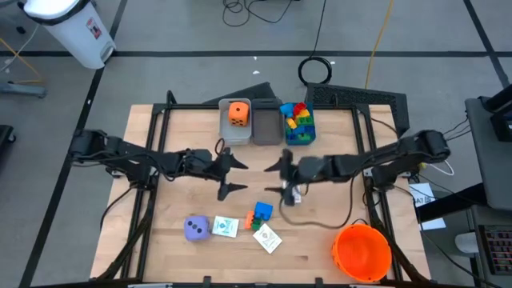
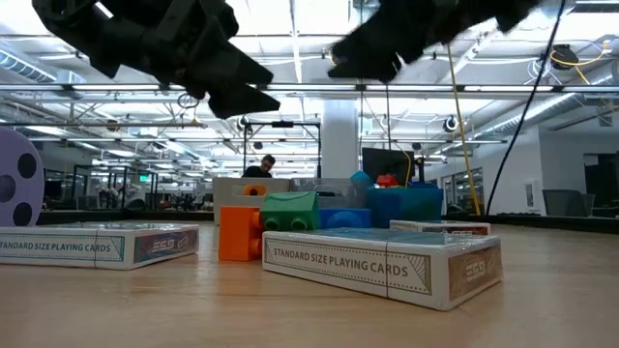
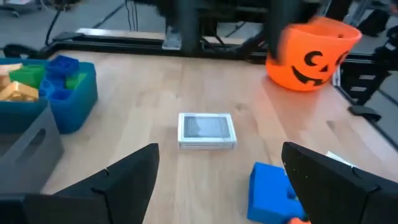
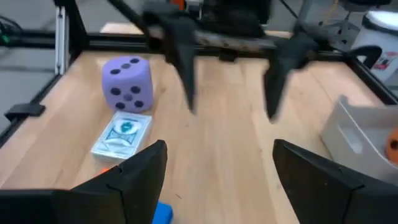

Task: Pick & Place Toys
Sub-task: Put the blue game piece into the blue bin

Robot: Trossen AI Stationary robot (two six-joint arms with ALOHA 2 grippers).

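Pale wood table (image 1: 336, 248): both your grippers hover mid-table facing each other, apparently between picks. Left gripper (image 1: 232, 174) spread wide, empty; right gripper (image 1: 280, 178) parted, empty. Toys you have yet to collect lie near the front edge: purple die (image 1: 197, 229), two card packs (image 1: 226, 227) (image 1: 267, 238), blue block (image 1: 262, 211) beside an orange one. Orange die (image 1: 238, 113) and coloured blocks (image 1: 296, 120) already sit in the rear bins (image 1: 264, 132). Orange bucket (image 1: 362, 252) stands at front right. Beyond: an open lab hall.
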